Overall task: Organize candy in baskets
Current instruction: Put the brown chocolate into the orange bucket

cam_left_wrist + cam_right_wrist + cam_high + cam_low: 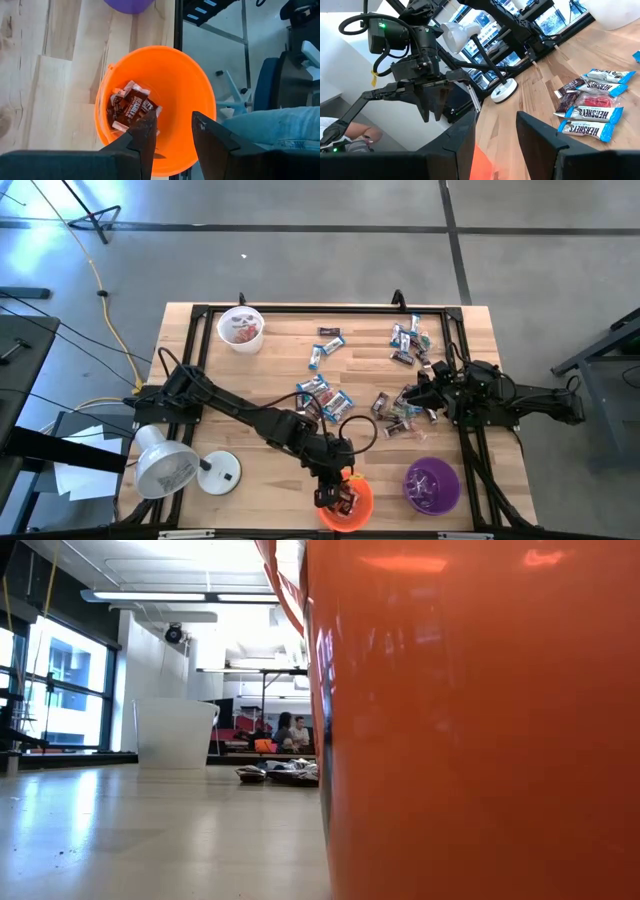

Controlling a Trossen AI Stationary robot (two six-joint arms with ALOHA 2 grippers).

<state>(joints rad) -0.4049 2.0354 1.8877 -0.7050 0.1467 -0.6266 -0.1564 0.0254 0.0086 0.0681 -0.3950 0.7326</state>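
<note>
- L gripper point(172, 132) hangs over the orange basket point(352, 502) at the near edge of the table; fingers apart, nothing btwn them. Brown-wrapped bars point(132, 107) lie in the basket's bottom.
- R gripper point(418, 392) hovers high by the candy cluster point(395, 412) on the table's right side; fingers apart, empty.
- Rest of the candy: blue-and-white bars point(325, 395) mid-table, another scatter point(410, 340) far right. White basket point(241, 328) far left w/ a few pieces; purple basket point(432, 484) near right.
- Risk: orange basket stands right at the table edge — a nudge from the L fingers on the way up could tip it off, I reckon.
- Risk: bars overlap in the clusters, so a grab may catch two, or the wrong colour.
- Surface: pale wood planks point(280, 365), black frame. White lamp point(170, 465) near left.
- Room: grey floor w/ cables; windows and seated people point(292, 732) far behind.
</note>
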